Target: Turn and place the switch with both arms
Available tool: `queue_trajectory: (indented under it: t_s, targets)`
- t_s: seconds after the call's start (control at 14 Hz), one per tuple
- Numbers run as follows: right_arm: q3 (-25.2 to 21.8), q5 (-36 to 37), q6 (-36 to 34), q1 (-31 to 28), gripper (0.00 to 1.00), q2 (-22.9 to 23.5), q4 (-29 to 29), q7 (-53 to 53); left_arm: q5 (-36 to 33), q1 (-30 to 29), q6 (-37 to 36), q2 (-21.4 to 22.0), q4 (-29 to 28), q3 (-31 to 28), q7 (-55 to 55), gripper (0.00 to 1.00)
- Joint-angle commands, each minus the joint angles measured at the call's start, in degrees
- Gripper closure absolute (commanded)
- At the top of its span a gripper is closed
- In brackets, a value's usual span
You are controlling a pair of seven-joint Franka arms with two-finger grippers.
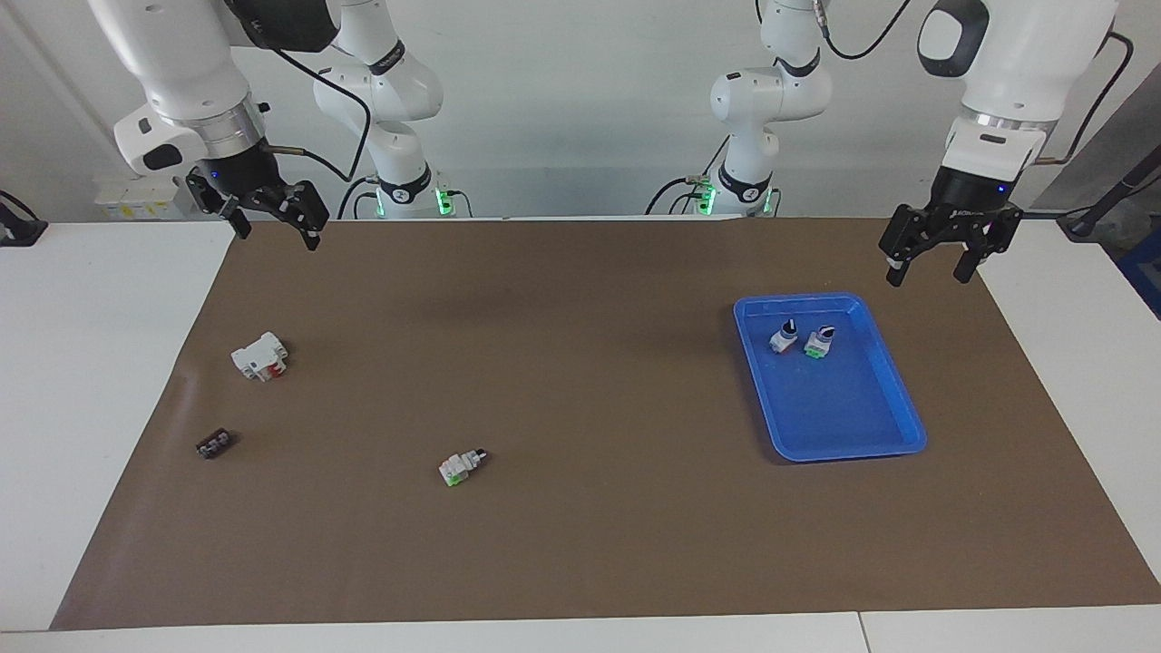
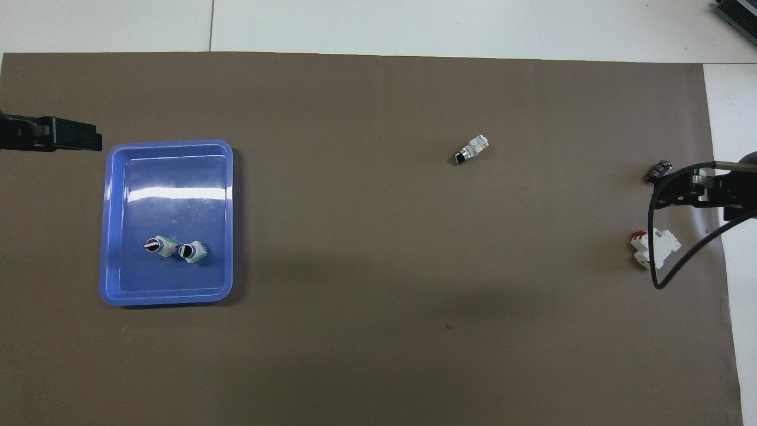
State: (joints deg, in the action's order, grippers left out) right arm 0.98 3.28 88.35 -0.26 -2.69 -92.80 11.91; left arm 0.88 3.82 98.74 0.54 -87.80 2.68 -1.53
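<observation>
One switch (image 1: 463, 466) (image 2: 471, 149) lies on its side on the brown mat, white body, green end, black knob, with no gripper by it. Two more switches (image 1: 783, 337) (image 1: 820, 342) stand knob-up side by side in the blue tray (image 1: 843, 408) (image 2: 171, 177), also seen from above (image 2: 158, 245) (image 2: 192, 252). My left gripper (image 1: 925, 275) (image 2: 94, 139) hangs open and empty, high over the mat just outside the tray at the left arm's end. Up over the mat's corner at the right arm's end, my right gripper (image 1: 277, 233) (image 2: 665, 190) waits open and empty.
A white block with a red part (image 1: 260, 355) (image 2: 655, 248) and a small black terminal strip (image 1: 214, 443) (image 2: 658, 171) lie on the mat under the right gripper's end. The right arm's cable loops down over the white block in the overhead view.
</observation>
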Motion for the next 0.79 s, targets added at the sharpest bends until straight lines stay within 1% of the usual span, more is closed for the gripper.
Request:
queue_trajectory:
  t_s: [0.0, 0.14, 0.29, 0.43, 0.57, 0.72]
  targets:
    - [0.17, -0.82, -0.37, -0.35, 0.0, -1.18, -1.07, -1.36, -0.88, 3.91, -5.73, 1.29, 1.76, -1.89, 1.53, 0.0]
    - [0.17, -0.82, -0.37, -0.35, 0.0, -1.18, -1.07, -1.36, -0.79, 3.83, -8.81, 2.79, 0.26, -2.33, 1.7, 0.0]
    - [0.17, -0.82, -0.37, -0.27, 0.0, -1.18, -1.07, -1.36, -0.79, 2.87, -11.89, 3.15, -0.09, -2.33, 3.53, 0.0]
    - [0.17, -0.82, -0.37, -0.35, 0.0, -1.18, -1.07, -1.36, -0.88, 2.34, -13.3, 3.15, 0.08, -2.33, 6.18, 0.0]
    - [0.17, -0.82, -0.37, -0.35, 0.0, -1.18, -1.07, -1.36, -0.79, 1.9, -14.27, 3.24, -0.01, -2.33, 6.27, 0.0]
    - [0.17, -0.82, -0.37, -0.35, 0.0, -1.18, -1.07, -1.36, -0.97, 1.72, -16.99, 3.15, 0.61, -2.15, 6.19, 0.0]
